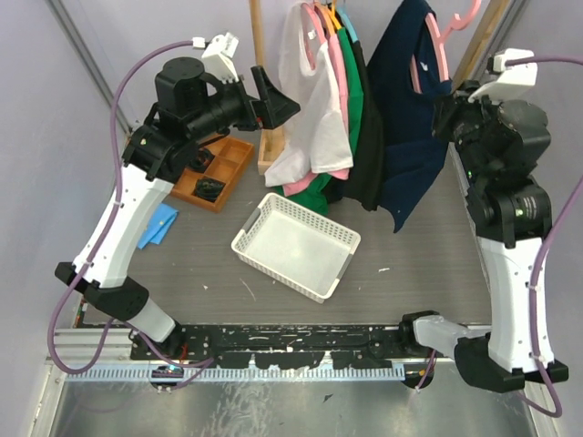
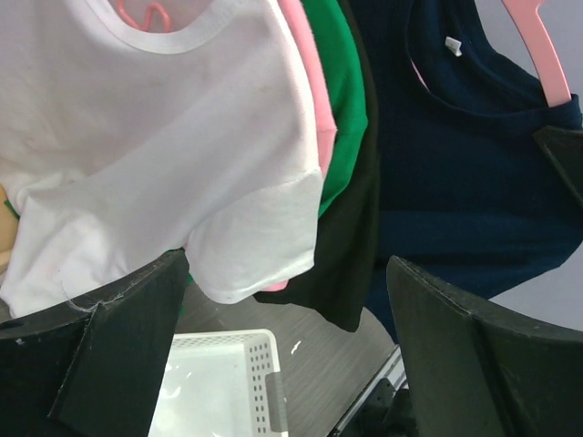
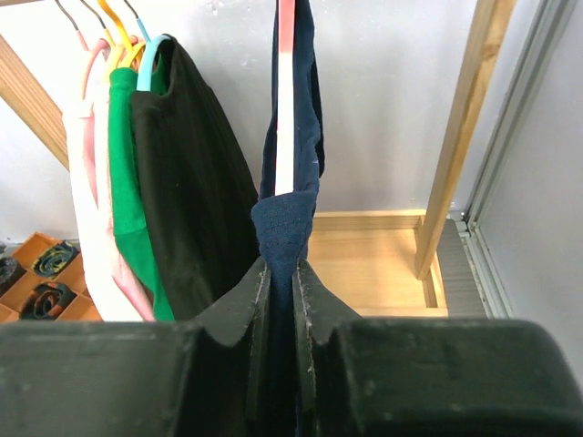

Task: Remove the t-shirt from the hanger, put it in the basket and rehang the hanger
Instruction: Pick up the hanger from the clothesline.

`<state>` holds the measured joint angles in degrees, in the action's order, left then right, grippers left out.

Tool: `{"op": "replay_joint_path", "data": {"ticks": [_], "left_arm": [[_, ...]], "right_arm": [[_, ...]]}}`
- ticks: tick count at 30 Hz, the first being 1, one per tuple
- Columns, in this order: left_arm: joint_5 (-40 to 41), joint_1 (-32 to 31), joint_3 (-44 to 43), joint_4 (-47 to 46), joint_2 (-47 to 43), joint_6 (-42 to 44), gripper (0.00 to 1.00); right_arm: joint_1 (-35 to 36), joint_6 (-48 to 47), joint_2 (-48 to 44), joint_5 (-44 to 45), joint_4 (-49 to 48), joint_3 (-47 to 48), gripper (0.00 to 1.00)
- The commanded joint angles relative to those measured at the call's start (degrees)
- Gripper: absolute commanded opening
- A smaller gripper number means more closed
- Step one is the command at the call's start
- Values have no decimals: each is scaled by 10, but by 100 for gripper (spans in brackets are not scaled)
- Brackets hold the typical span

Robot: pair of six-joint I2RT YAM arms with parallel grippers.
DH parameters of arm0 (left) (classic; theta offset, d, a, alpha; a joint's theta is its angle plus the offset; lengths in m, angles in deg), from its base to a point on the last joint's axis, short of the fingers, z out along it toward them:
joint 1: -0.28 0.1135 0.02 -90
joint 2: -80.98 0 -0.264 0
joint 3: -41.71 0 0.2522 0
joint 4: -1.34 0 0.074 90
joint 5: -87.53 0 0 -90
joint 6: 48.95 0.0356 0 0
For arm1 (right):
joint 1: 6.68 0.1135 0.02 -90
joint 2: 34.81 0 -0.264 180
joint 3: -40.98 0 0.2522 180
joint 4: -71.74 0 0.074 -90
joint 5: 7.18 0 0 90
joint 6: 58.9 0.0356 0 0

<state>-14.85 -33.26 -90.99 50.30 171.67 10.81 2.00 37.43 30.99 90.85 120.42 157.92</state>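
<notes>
The wall behind was pale and plain. The worktop was grey. A wooden post stood at the back by a metal rail.

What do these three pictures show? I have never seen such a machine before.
Two robot arms stand at a table. One picture looks down from above; the other two come from cameras on each wrist. On the table lie a white basket, a wooden tray and a blue cloth. The right gripper is shut on the navy t-shirt, which hangs on a pink hanger. The left gripper is open, holding nothing, near the white t-shirt.
</notes>
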Motion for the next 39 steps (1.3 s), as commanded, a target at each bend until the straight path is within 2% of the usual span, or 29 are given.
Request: {"op": "replay_joint_path", "data": {"ticks": [1, 16, 28, 33, 39], "left_arm": [[-14, -17, -21, -13, 4, 4, 98], [8, -73, -35, -34, 16, 8, 98], [24, -93, -26, -38, 11, 13, 98], [25, -95, -26, -37, 11, 17, 98], [25, -96, -47, -33, 22, 23, 98]], "right_arm": [[3, -9, -44, 31, -30, 34, 1], [3, -21, -110, 87, -25, 85, 1], [2, -53, -130, 130, -124, 93, 1], [2, -65, -107, 106, -97, 129, 1], [2, -10, -122, 52, -59, 99, 1]]}}
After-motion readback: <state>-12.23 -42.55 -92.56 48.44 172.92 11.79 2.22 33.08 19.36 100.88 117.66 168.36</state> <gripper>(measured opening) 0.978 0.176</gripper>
